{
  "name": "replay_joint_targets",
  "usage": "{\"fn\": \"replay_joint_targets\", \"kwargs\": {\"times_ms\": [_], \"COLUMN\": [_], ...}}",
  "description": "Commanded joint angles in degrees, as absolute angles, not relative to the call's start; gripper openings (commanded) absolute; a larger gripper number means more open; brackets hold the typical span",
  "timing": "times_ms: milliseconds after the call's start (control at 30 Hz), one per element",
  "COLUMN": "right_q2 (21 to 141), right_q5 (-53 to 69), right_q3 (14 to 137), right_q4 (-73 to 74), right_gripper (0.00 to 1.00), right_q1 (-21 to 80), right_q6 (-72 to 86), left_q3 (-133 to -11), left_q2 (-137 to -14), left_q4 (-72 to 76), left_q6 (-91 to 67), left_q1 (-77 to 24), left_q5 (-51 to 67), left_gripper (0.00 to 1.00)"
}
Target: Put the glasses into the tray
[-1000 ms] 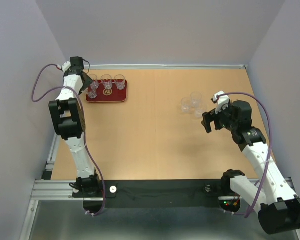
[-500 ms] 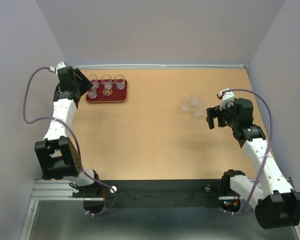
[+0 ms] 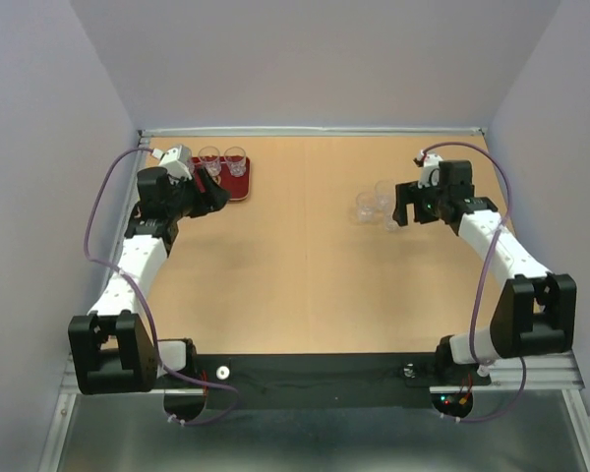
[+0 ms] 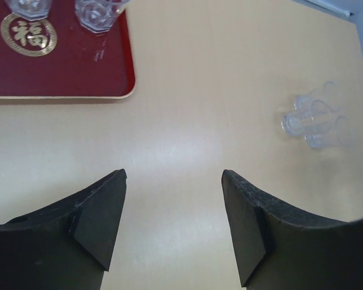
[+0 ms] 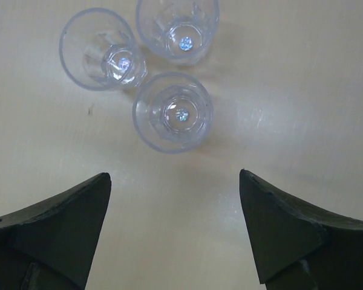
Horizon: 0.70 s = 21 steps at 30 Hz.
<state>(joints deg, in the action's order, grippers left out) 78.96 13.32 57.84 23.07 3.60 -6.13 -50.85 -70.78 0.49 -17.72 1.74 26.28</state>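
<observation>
The dark red tray (image 3: 239, 186) lies at the far left, and its gold emblem shows in the left wrist view, where the tray (image 4: 66, 66) fills the top left. Two clear glasses (image 3: 222, 160) stand visible in it; the left arm hides the rest. My left gripper (image 3: 214, 197) is open and empty, just off the tray's near edge, and it also shows in the left wrist view (image 4: 174, 181). Three glasses (image 3: 377, 206) stand bunched on the table at the right. My right gripper (image 3: 403, 204) is open and empty beside them. In the right wrist view the nearest glass (image 5: 172, 112) sits just ahead of the open right gripper (image 5: 175, 181).
The tan table is walled in grey on the left, back and right. The bunch of three glasses (image 4: 313, 121) also shows far off in the left wrist view. A metal rail runs along the table's left edge (image 3: 128, 211).
My left arm has swung from the tray's far-left corner to its near side, higher and pointing right. My right gripper has moved away from me, up to the three glasses.
</observation>
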Motion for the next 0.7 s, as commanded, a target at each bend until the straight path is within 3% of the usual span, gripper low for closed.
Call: {"fn": "replay_joint_targets", "kwargs": {"times_ms": [0, 200, 367, 433, 533, 667], "right_q2": [84.27, 91.31, 97.11, 98.34, 99.93, 101.16], "right_q5": [13.63, 8.97, 6.94, 8.34, 10.45, 12.65], "right_q3": [63.8, 69.34, 72.5, 73.12, 73.83, 73.83], "right_q4": [22.32, 22.33, 22.41, 22.5, 22.59, 23.03], "right_gripper": [0.9, 0.84, 0.68, 0.57, 0.47, 0.44], "right_q1": [2.9, 2.73, 1.23, 0.88, 0.53, 0.44], "right_q6": [-3.6, -3.95, -3.6, -3.17, -2.55, -1.93], "left_q3": [-48.43, -47.99, -47.81, -47.81, -47.99, -47.9], "left_q2": [-69.7, -67.68, -66.62, -66.62, -66.45, -66.01], "left_q4": [4.49, 3.25, 3.08, 2.99, 2.9, 2.9], "left_q6": [-13.89, -12.66, -12.48, -12.39, -12.39, -12.39], "left_q1": [0.18, -3.16, -4.39, -4.48, -4.57, -4.66], "left_q5": [31.46, 31.29, 30.85, 31.11, 31.2, 31.29], "left_gripper": [0.75, 0.75, 0.76, 0.75, 0.76, 0.75]}}
